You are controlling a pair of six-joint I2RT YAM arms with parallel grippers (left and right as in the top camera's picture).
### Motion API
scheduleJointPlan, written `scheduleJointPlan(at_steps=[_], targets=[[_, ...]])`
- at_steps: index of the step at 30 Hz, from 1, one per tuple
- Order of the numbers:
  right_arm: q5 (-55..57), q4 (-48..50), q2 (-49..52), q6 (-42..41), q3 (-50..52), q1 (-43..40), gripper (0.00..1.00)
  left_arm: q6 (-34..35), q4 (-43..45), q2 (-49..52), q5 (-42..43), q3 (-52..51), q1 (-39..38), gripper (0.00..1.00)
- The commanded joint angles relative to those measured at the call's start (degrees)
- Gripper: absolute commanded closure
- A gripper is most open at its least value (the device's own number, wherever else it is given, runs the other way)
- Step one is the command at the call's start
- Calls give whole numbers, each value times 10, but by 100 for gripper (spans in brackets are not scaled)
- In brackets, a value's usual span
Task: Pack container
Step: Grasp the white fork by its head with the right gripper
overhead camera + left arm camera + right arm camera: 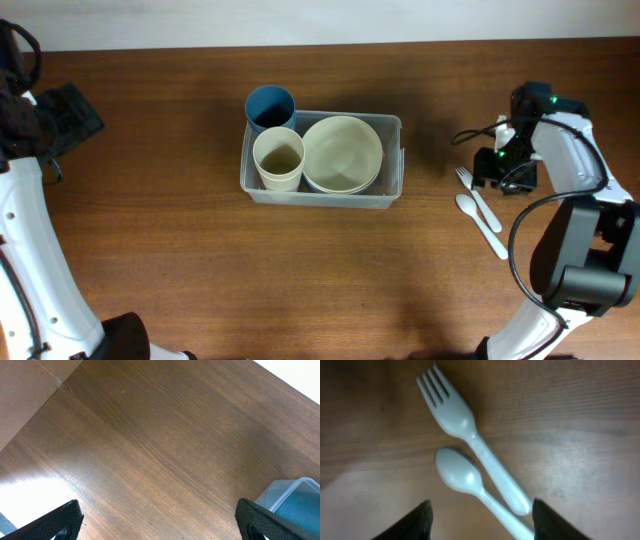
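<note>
1. In the right wrist view, only the dark tips of the right gripper [481, 505] show at the lower edge. They stand wide apart with nothing clamped. The lower end of the white plastic spoon [460, 472] is cut off between them.
2. The left gripper [157, 510] is likewise spread open and empty. Its tips are cropped at the lower corners of the left wrist view. Overhead it is a dark mass at 9 o'clock from the bin, with no detail to make out.
3. The left wrist view catches only one rounded corner of the clear, translucent plastic rectangular container [330, 199] at 4 o'clock. Blue shows blurred through its wall.
4. Overhead, the container sits mid-table, mouth upward, with its long axis running 9 to 3 o'clock.
5. Inside it, a cream round cup [279, 158] stands at the 9 o'clock end and a blue round cup [270, 105] at the 11 o'clock corner. A cream round bowl [342, 153] fills the 3 o'clock side.
6. At 3 o'clock from the container and well apart from it, a white plastic fork [470, 435] and the spoon lie side by side on the brown wooden table [200, 280]. Both lie under the right gripper, heads towards 11 o'clock.
</note>
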State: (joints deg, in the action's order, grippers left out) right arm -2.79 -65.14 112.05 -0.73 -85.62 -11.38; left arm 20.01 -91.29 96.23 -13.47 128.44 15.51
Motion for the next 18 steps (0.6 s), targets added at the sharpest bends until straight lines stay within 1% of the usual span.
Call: scheduleJointPlan(at_steps=[1,7,12,18], targets=[[4,54,-9,14,36,2,41,6,-1,2,2,-2,2,0],[2,125,-9,45,70,2,42,6,-1,2,2,-2,2,0],[2,160,-8,63,79,11,43,6,-1,2,2,-2,2,0],[2,181,14,63,80,33,43,6,-1,2,2,-2,2,1]])
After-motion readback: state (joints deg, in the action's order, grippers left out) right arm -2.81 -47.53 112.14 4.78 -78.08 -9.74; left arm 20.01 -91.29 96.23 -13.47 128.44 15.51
